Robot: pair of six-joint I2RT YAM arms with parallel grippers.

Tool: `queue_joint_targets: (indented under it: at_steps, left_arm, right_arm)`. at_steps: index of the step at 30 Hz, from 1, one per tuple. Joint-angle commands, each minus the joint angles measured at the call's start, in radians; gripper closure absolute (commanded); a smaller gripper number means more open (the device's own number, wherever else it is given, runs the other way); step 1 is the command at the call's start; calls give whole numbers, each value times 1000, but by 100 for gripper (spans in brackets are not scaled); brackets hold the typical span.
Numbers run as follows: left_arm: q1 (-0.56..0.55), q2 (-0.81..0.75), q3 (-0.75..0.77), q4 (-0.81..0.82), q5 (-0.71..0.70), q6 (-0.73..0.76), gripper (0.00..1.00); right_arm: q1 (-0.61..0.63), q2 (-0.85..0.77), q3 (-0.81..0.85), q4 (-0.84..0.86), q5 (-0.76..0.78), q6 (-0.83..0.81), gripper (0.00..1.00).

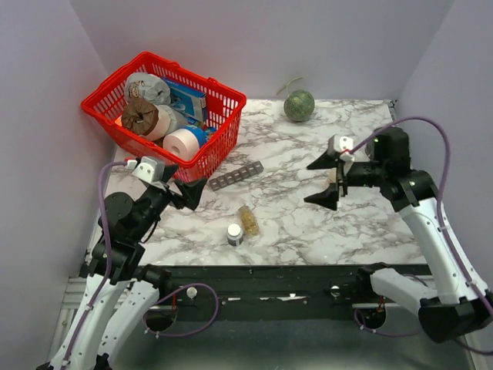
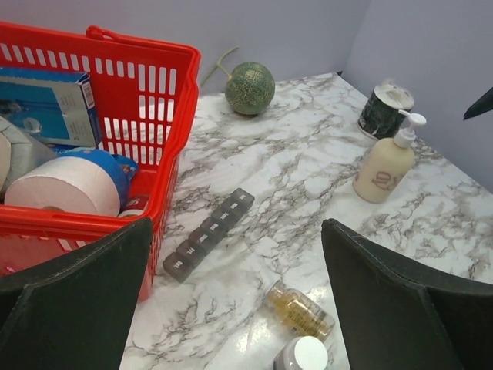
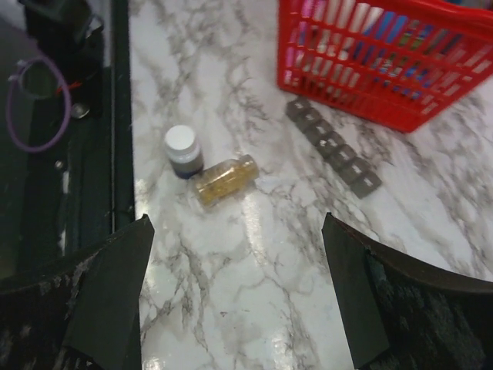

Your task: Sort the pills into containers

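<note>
While both arms hung over the marble table with nothing in their grasp, the contents were as follows.

Left gripper: jaws spread wide, empty, just beside the near corner of the red basket.

Right gripper: jaws spread wide, empty, above the right half of the table, fingers pointing toward the centre.

Pills: tiny tan-yellow pieces, all inside a clear vial that lay on its side near the front centre of the table, well apart from both grippers.

White-capped bottle: small, dark, upright, just beside the vial on its near side.

Pill organiser: dark-grey strip of seven square compartments, flat and diagonal, between the basket's front wall and the vial; whether the lids were latched could not be told.

Basket contents: a toilet roll, a blue carton, other wrapped goods.

Melon: green, stemmed, at the back edge.

Pump bottle: beige, upright, right side; a dark round tin with a pale lid stood just behind it.
</note>
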Motion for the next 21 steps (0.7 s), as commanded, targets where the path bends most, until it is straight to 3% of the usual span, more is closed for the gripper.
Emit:
queue_joint_targets:
  at_steps: [1,10,17,21]
  left_arm:
    - [1,-41,-31,-32,-14,-38,1]
    - [1,-136,-78,-92,-120,-116,1]
    - [1,-176,-81,-152,-190,-118,1]
    - [1,-204,-72,-189,-299,-144,1]
  right_arm:
    - [241,89,46,-120,131,-226,0]
    - [669,337,54,-23,450,-286,0]
    - [797,524,115,191,618,-177,0]
    - [838,592,120,248,653,-142,1]
